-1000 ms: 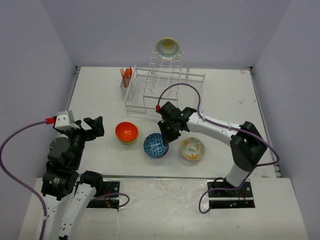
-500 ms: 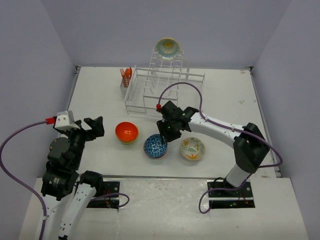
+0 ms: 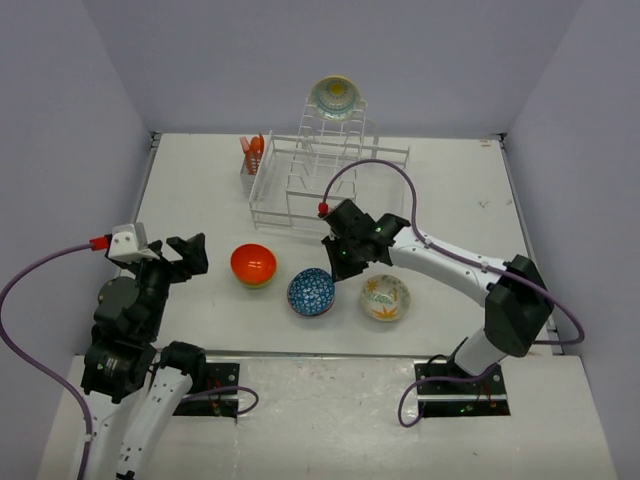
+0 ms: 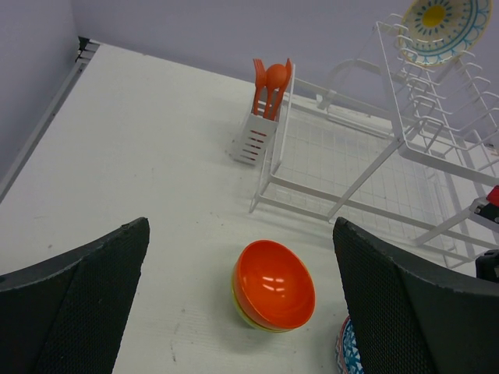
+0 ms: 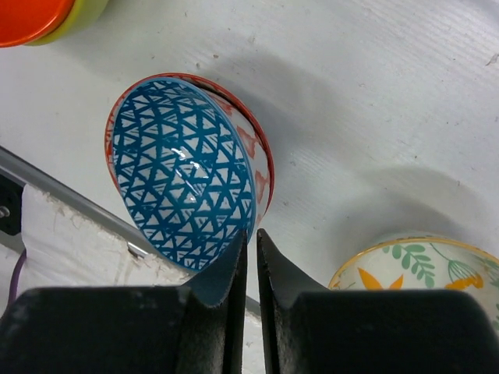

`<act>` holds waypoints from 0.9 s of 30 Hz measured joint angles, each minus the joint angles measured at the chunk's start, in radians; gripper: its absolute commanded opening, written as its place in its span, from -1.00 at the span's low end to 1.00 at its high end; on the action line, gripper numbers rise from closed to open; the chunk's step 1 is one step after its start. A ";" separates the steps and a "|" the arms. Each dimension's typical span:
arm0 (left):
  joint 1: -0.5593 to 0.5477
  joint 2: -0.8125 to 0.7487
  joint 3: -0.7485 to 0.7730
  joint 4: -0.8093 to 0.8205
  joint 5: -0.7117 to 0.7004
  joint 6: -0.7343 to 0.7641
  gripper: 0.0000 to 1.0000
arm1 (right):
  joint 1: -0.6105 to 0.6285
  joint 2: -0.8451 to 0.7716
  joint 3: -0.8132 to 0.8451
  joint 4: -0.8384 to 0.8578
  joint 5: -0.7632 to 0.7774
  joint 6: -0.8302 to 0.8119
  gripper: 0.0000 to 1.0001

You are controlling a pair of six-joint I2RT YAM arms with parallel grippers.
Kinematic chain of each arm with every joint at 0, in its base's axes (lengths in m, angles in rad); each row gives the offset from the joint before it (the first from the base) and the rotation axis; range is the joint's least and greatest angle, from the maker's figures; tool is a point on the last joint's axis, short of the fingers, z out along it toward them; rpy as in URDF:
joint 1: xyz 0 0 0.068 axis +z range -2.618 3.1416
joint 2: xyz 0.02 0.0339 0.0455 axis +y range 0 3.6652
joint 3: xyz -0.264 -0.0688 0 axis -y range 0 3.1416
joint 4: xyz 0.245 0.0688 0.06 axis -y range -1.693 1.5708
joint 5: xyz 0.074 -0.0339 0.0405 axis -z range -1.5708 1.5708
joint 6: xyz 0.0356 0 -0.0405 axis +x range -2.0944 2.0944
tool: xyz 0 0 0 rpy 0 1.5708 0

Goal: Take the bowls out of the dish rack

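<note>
Top external view: the round white bowl with a yellow centre (image 3: 337, 97) perches atop the white wire dish rack (image 3: 268, 195), far centre; it lies straight beyond your right gripper (image 3: 342, 268), fingers together and empty; your left gripper (image 3: 188, 252), spread wide, sits farther off.

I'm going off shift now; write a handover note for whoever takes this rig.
Left pincer: open, empty, off to the left.
Right pincer: shut, empty, by the blue bowl.
Done: blue bowl nested in the red-white bowl; orange bowl in the lime bowl; leaf bowl alone; all on the table.
Left: yellow-centred bowl, atop the dish rack.
</note>
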 measured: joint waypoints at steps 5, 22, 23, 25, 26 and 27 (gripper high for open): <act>-0.010 -0.004 0.000 0.000 -0.005 0.000 1.00 | 0.000 0.024 -0.018 0.016 -0.007 0.004 -0.85; -0.020 -0.011 0.000 0.000 -0.016 -0.001 1.00 | 0.000 0.036 -0.044 0.043 -0.026 0.006 -0.91; -0.022 -0.012 0.000 0.000 -0.017 -0.001 1.00 | 0.000 0.035 -0.037 0.034 -0.026 0.005 -0.91; -0.023 -0.013 0.000 0.000 -0.019 -0.002 1.00 | 0.000 0.023 -0.017 0.012 -0.021 0.000 -0.90; -0.023 -0.013 0.000 0.000 -0.020 -0.002 1.00 | 0.000 0.011 -0.002 0.000 -0.015 -0.005 -0.89; -0.024 -0.013 0.000 -0.001 -0.021 -0.003 1.00 | 0.000 -0.004 0.021 -0.015 0.000 -0.013 -0.89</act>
